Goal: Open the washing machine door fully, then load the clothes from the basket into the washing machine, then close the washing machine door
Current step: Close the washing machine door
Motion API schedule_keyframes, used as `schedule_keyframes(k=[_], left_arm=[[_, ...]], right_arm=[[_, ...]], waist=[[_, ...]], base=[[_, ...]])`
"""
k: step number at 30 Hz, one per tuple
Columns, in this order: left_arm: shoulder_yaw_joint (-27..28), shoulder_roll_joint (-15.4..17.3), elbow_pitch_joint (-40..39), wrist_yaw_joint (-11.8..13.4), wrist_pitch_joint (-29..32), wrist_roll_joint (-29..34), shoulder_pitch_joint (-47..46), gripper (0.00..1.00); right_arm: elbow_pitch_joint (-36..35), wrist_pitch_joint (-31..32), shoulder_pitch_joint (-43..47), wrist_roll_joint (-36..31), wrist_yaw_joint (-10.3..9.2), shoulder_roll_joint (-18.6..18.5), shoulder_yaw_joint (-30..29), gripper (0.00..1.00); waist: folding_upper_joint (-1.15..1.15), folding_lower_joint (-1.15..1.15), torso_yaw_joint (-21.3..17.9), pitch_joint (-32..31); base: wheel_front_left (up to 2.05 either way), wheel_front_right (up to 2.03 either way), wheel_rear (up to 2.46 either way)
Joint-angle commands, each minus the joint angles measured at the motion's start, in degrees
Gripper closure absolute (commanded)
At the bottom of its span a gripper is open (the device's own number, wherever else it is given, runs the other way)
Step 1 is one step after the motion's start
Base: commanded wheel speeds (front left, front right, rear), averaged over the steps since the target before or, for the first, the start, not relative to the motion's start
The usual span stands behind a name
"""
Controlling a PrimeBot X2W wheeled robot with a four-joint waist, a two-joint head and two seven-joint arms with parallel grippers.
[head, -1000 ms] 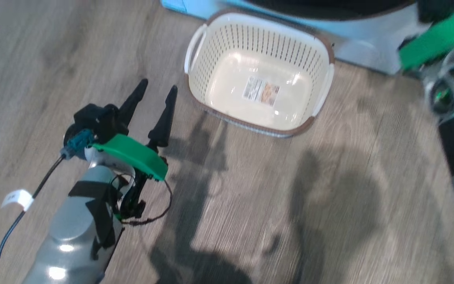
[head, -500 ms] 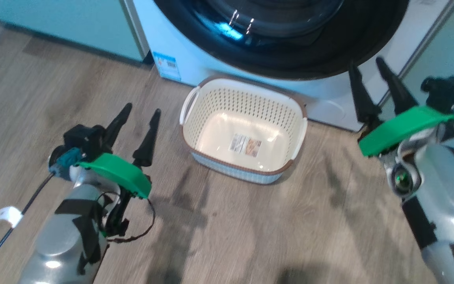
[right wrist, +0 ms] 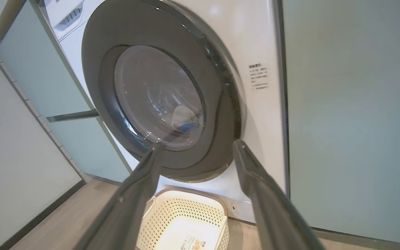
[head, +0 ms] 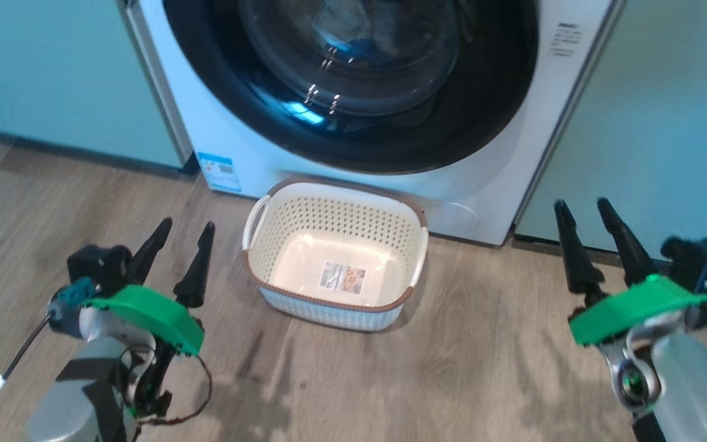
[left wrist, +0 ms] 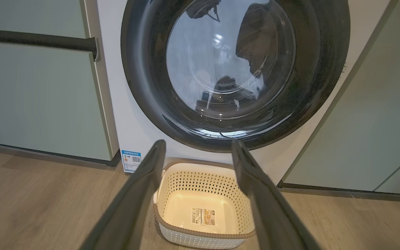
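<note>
Flanking one basket before one washing machine: left hand, right hand, spread.

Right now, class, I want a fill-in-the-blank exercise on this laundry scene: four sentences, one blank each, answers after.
The washing machine door is ____.
The basket holds nothing but a ____ on its bottom.
The basket stands on the ____ before the washing machine.
On the left gripper and the right gripper the fingers stand ____.
Missing words: shut; label; floor; open.
</note>
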Motion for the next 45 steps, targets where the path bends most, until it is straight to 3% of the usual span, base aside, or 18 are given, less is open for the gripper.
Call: schedule_keyframes(k=[1, 10, 22, 45], left_arm=[[2.5, 2.5, -1.9, -0.1, -0.3, -0.5, -1.1, 0.00], [5.5, 3.4, -0.5, -0.1, -0.3, 1.3, 1.9, 0.00], [8.1, 1.2, 0.5, -0.1, -0.3, 3.7, 3.1, 0.00], [8.0, 0.3, 2.4, -0.1, -0.3, 3.7, 3.4, 0.00]], right_arm=[[-2.9, -0.4, 0.2, -1.1, 0.19, 0.2, -0.6, 0.00], [-7.2, -0.4, 8.5, -4.8, 0.19, 0.6, -7.4, 0.00], [-10.9, -0.4, 16.9, -7.6, 0.19, 1.6, -12.2, 0.00], [-13.0, -0.4, 20.9, -9.5, 0.19, 2.5, -18.4, 0.00]], waist=[[0.00, 0.01, -1.9, -1.6], [0.00, 0.01, -5.8, -4.1], [0.00, 0.01, -7.2, -6.0], [0.00, 0.01, -8.5, -6.7]], base=[[0.00, 0.00, 0.00], [0.00, 0.00, 0.00], [0.00, 0.00, 0.00], [0.00, 0.00, 0.00]])
